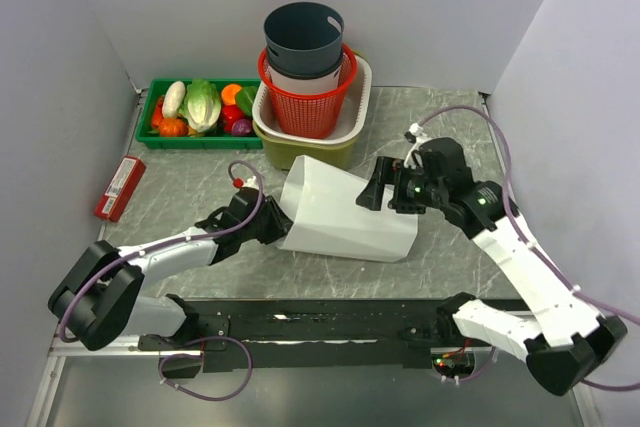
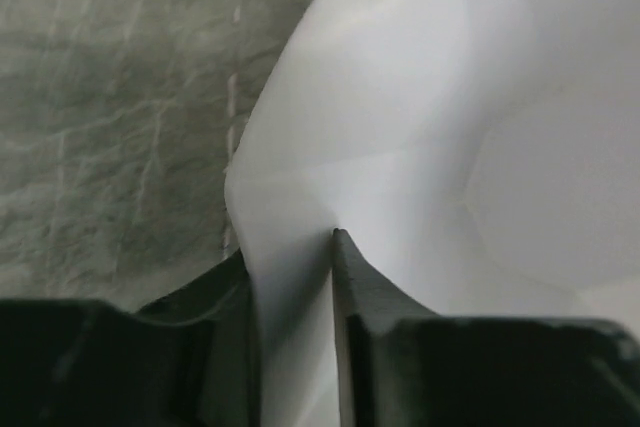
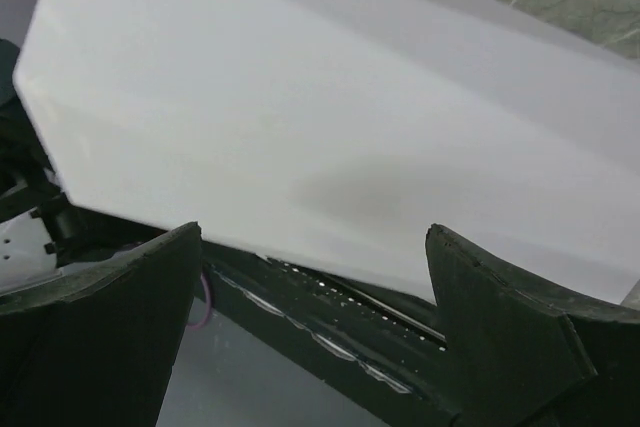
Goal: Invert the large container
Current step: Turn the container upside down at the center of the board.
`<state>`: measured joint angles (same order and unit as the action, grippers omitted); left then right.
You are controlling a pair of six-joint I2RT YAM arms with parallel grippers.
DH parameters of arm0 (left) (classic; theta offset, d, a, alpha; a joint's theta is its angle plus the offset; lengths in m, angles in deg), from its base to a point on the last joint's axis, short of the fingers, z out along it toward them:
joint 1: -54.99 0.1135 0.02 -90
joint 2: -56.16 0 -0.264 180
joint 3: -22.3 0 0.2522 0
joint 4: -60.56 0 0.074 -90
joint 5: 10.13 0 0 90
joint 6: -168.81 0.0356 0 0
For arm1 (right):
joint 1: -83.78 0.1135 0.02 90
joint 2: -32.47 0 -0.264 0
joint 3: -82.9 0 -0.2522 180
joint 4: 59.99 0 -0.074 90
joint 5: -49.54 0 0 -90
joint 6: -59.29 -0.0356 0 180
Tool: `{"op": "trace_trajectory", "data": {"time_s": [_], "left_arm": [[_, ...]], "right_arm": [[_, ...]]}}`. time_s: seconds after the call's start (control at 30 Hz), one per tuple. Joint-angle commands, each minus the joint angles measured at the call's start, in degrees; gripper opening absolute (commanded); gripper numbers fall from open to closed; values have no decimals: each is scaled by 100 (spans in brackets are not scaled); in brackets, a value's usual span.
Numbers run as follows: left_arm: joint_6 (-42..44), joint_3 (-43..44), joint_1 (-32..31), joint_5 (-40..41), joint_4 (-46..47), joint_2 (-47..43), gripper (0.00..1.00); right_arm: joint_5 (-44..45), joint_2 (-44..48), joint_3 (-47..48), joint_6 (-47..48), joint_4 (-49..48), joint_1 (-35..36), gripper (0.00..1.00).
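White large container; grey marbled table; red basket; green tray.

One white container, one green tray, one red box, two arms.

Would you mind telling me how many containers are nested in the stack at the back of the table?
5 visible, nested outermost to innermost: olive-green plastic tub, cream plastic basket, red mesh basket, pale beige pot, dark grey round bucket. More may be hidden inside.
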<state>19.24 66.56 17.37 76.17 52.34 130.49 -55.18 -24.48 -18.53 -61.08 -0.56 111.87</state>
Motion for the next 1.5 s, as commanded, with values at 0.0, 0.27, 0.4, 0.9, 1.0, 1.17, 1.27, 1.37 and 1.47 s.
{"op": "trace_trajectory", "data": {"time_s": [0.0, 0.27, 0.4, 0.9, 1.0, 1.17, 1.27, 1.37, 1.47], "left_arm": [[824, -211, -25, 353, -1240, 214, 34], [851, -203, 1, 353, -1310, 214, 49], [772, -176, 62, 476, -1336, 284, 50], [719, 456, 212, 485, -1670, 803, 55], [719, 457, 212, 485, -1732, 750, 58], [666, 334, 212, 555, -1802, 496, 67], [718, 272, 212, 643, -1907, 338, 74], [736, 220, 212, 757, -2101, 145, 80], [710, 158, 212, 959, -2329, -118, 87]], "right_arm": [[452, -343, 180, 101, -260, 169, 99], [1205, -861, 189, -144, -261, 661, 100], [1805, -871, 601, -127, 99, 1161, 100], [2324, -1107, 638, -1006, 329, 2859, 100], [2693, -1283, 611, -989, 346, 2868, 100], [2974, -1591, 698, -708, 284, 2842, 100], [3045, -1872, 822, -558, 372, 2824, 100], [3011, -2004, 761, -470, 198, 2772, 100], [2940, -2101, 708, -400, 135, 2692, 100]]}}
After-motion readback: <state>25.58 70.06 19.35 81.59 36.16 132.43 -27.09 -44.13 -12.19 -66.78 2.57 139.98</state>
